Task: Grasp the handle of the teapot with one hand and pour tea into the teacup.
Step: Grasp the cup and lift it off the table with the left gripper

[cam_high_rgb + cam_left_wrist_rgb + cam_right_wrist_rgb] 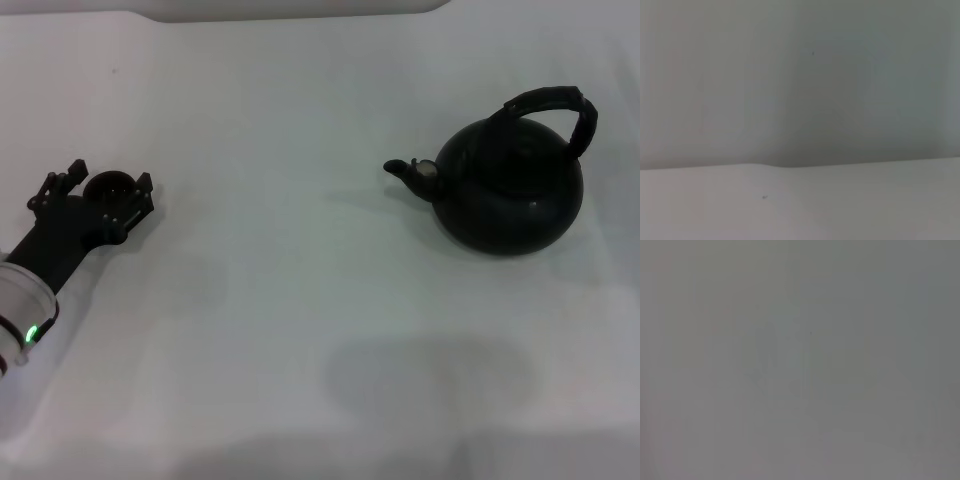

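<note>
The teapot (510, 195) stands on the white table at the right, with its spout (412, 172) pointing left. Its arched handle (556, 108) rises over the top. The teacup (108, 187) stands at the far left. My left gripper (100, 182) is low at the table with its fingers spread on either side of the teacup, and I see no clear grip on it. My right gripper is out of view. Neither wrist view shows the teapot, the cup or any fingers.
The white table (300, 300) stretches between the cup and the teapot. Its far edge (300, 12) runs along the back. The left wrist view shows only the table surface (800, 205) and a pale wall (800, 75).
</note>
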Action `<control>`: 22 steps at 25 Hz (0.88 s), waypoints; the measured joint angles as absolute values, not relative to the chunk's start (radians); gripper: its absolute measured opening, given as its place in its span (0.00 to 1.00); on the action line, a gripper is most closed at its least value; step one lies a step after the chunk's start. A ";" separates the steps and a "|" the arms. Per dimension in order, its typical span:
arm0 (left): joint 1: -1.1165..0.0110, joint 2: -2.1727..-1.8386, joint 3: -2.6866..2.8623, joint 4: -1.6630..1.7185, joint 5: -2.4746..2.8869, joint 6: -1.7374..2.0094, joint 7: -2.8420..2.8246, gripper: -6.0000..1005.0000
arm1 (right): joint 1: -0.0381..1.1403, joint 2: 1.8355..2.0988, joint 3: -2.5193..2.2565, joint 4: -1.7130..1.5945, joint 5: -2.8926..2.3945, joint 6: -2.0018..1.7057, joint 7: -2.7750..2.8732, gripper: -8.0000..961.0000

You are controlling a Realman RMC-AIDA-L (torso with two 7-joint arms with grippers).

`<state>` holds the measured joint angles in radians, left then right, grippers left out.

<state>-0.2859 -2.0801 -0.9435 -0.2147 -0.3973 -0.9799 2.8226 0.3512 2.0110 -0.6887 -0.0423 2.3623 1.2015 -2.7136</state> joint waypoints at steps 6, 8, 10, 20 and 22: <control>-0.293 -2.080 -0.943 -0.215 -0.397 -0.961 2.823 0.89 | 0.351 2.011 -0.689 -0.043 2.362 1.202 -2.714 0.91; -0.293 -2.080 -0.942 -0.215 -0.397 -0.960 2.823 0.89 | 0.351 2.011 -0.689 -0.043 2.362 1.202 -2.714 0.91; -0.293 -2.080 -0.941 -0.215 -0.397 -0.960 2.823 0.89 | 0.351 2.011 -0.689 -0.043 2.362 1.202 -2.714 0.91; -0.296 -2.082 -0.939 -0.215 -0.379 -0.947 2.823 0.89 | 0.352 2.011 -0.689 -0.045 2.362 1.203 -2.714 0.91; -0.298 -2.082 -0.939 -0.215 -0.377 -0.938 2.823 0.89 | 0.352 2.011 -0.689 -0.050 2.362 1.203 -2.714 0.91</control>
<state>-0.2978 -2.0816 -0.9387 -0.2147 -0.3770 -0.9381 2.8225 0.3524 2.0110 -0.6887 -0.0500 2.3623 1.2027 -2.7136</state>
